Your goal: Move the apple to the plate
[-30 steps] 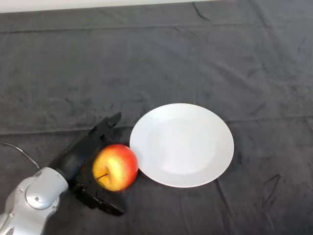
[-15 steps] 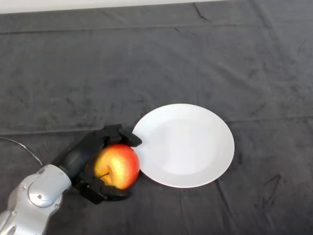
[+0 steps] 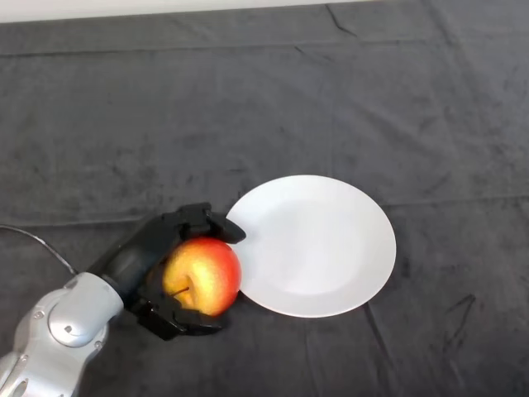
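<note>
A red and yellow apple sits just left of the white plate, its right side over the plate's left rim. My left hand is shut on the apple: fingers curl over its top toward the plate and the thumb wraps under its near side. The silver-grey forearm enters from the lower left corner.
A dark wrinkled cloth covers the whole table. A pale strip of the table's far edge shows at the top left.
The fingers, straight beside the apple a second ago, have curled round it. Apple and hand have shifted slightly right, toward the plate's rim.
</note>
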